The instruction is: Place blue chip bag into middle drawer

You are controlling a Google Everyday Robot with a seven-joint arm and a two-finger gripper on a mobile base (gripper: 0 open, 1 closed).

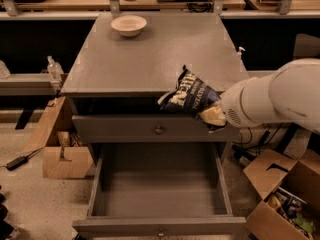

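My fingers (213, 116) are clamped on the blue chip bag (189, 94), pinching its lower right corner. They sit just past the front edge of the worktop (150, 59), at the cabinet's right front corner, roughly level w/ the worktop. The white arm (280, 96) comes in from the right behind them.

The bag is up and to the left of the fingers, tilted, w/ the white lettering facing me. Its top end lies over the worktop's front edge and the rest hangs out in front of the cabinet. Can't tell if it touches the edge or is just above it.

The middle drawer (160, 189) is below the fingers and somewhat left, pulled fully out toward me, w/ its grey floor and side walls showing. Bag is above it, near its back right corner, well apart from the floor and not inside the box. The knob (159, 130) on the closed front is left of the fingers and lower down.

Far from the fingers, at the back left of the worktop, is a cream bowl (129, 25), upright. On the floor there's a cardboard box (67, 156) down left, beside the cabinet, and an open cardboard box w/ stuff inside (282, 201) down right, under the arm.
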